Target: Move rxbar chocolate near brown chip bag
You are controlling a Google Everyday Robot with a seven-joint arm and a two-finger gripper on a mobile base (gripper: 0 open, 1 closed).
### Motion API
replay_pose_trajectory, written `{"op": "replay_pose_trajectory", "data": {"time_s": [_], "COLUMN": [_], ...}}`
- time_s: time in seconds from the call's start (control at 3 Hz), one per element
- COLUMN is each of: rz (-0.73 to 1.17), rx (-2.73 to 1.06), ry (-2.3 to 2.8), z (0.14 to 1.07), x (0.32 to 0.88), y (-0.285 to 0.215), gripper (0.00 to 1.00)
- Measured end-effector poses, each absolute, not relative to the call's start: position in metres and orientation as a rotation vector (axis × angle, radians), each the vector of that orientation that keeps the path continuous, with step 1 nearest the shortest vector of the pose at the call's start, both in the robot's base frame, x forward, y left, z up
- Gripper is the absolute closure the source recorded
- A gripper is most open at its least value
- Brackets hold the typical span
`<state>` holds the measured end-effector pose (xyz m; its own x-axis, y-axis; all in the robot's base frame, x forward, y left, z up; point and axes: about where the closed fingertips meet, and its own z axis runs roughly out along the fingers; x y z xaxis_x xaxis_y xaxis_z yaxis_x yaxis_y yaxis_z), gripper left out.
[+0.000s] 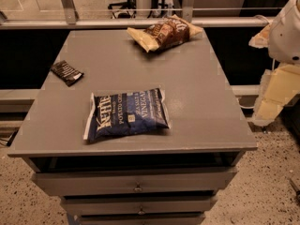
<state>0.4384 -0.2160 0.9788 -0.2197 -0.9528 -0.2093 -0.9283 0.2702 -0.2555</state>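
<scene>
The rxbar chocolate (66, 72) is a small dark flat wrapper lying near the left edge of the grey table (201, 88). The brown chip bag (165, 33) lies at the table's far edge, right of centre, reddish-brown with pale ends. My gripper (271, 102) hangs off the table's right side, beyond its edge, far from both the bar and the bag, and holds nothing that I can see.
A large blue Kettle chip bag (127, 114) lies in the front middle of the table, between the bar and my arm. Drawers (136, 182) sit below the tabletop. A rail and glass partition (140, 20) run behind the table.
</scene>
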Motion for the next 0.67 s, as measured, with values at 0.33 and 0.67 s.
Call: {"op": "replay_pose_trajectory", "data": {"time_s": [0.33, 0.67], "rz": [-0.098, -0.048], "rx": [-1.718, -1.713], "ry": [2.211, 2.163], "z": [0.978, 0.970], "x": [0.442, 0.456], "y": [-0.210, -0.185], "gripper": [0.00, 0.00]}}
